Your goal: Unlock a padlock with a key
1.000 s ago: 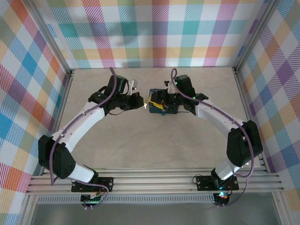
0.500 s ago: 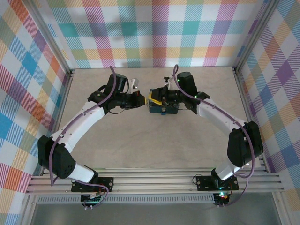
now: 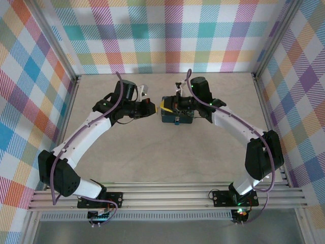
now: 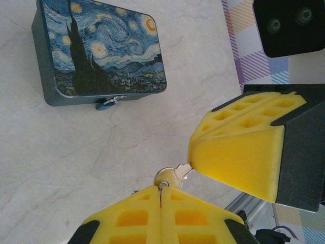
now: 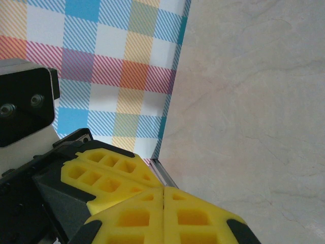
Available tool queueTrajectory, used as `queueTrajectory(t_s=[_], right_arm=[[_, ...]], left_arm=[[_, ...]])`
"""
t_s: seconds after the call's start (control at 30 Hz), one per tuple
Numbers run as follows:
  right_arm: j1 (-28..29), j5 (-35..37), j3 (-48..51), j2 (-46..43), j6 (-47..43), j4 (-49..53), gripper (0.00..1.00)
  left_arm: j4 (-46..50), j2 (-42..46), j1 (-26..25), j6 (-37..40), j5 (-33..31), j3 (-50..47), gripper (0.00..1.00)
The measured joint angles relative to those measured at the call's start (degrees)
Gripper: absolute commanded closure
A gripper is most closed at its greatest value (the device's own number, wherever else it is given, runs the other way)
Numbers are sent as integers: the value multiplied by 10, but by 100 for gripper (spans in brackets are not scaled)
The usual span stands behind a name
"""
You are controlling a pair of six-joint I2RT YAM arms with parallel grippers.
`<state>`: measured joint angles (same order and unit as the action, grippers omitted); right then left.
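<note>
The box is sitting on the counter; the key is sitting left of it, in the jaws of the left gripper.

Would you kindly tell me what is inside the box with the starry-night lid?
Nothing inside can be seen: the dark blue box painted with a starry night has its lid shut, and a small blue padlock sits on its front clasp.
</note>
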<state>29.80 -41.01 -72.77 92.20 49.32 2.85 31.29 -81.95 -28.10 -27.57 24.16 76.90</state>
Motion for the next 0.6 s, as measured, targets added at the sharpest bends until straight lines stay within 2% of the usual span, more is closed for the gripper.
queueTrajectory(t_s=[0.03,0.07,0.17,0.2,0.27,0.43,0.6], right_arm=[[0,0,0,0,-7,0,100],[1,-1,0,0,-18,1,100],[2,-1,-10,-1,-72,35,100],[2,0,-22,-1,-99,60,100],[2,0,-58,-1,-163,120,100],[-11,-30,-159,-7,-342,222,100],[-53,-113,-177,-24,-439,249,100]], left_arm=[[0,1,0,-1,-1,-1,98],[-1,3,0,-2,-2,-3,87],[-10,14,0,-7,-7,-13,48],[-17,21,0,-11,-9,-17,39],[-30,40,0,-15,-13,-24,28],[-59,95,0,-15,-13,-26,22],[-96,127,2,-14,25,-29,27]])
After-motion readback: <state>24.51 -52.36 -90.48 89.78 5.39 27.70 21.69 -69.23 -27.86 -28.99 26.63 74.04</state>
